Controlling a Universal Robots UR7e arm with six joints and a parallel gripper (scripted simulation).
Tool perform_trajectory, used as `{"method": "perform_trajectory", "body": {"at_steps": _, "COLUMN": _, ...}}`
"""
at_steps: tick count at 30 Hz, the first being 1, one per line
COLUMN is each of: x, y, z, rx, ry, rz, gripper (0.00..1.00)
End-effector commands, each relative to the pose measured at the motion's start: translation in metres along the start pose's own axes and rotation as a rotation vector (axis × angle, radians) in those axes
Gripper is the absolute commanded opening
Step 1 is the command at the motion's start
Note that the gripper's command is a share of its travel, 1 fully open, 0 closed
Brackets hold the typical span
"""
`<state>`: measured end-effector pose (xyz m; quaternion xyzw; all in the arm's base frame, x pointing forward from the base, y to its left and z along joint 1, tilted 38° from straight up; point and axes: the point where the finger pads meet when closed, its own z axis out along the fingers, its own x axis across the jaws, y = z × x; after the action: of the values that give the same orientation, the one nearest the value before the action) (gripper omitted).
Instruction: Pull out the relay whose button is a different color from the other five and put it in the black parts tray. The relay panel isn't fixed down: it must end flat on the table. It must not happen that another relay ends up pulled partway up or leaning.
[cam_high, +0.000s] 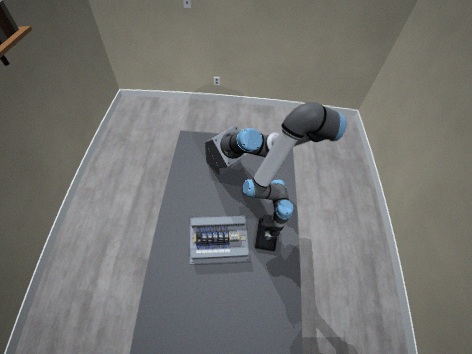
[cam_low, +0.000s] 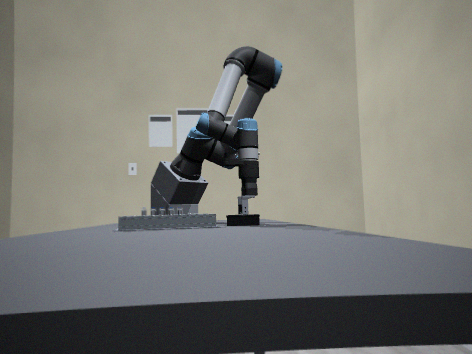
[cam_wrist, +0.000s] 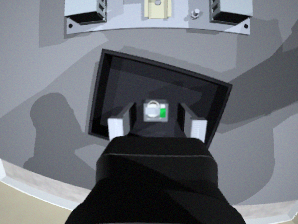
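The grey relay panel (cam_high: 219, 239) lies flat on the dark table, with a row of blue-buttoned relays (cam_high: 212, 236) and an empty slot at the row's right end (cam_high: 240, 237). The black parts tray (cam_high: 263, 237) stands just right of the panel. A relay with a green button (cam_wrist: 154, 111) lies in the tray (cam_wrist: 160, 96), between my open fingers. My gripper (cam_wrist: 156, 111) hangs just above the tray (cam_low: 243, 219) in the side view (cam_low: 244, 209); its fingers stand wide and do not grip the relay.
The arm's angled base mount (cam_high: 220, 152) stands at the table's far end. The table's right edge runs close to the tray.
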<state>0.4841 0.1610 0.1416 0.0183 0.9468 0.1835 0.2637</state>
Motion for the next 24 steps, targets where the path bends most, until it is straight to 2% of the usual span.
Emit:
{"method": "perform_trajectory", "body": {"at_steps": 1, "x": -0.0004, "y": 0.0001, "z": -0.0032, "rx": 0.000, "ry": -0.001, "rz": 0.000, "gripper": 0.98}}
{"method": "perform_trajectory", "body": {"at_steps": 24, "x": -0.0004, "y": 0.0001, "z": -0.0116, "rx": 0.000, "ry": -0.001, "rz": 0.000, "gripper": 0.98}}
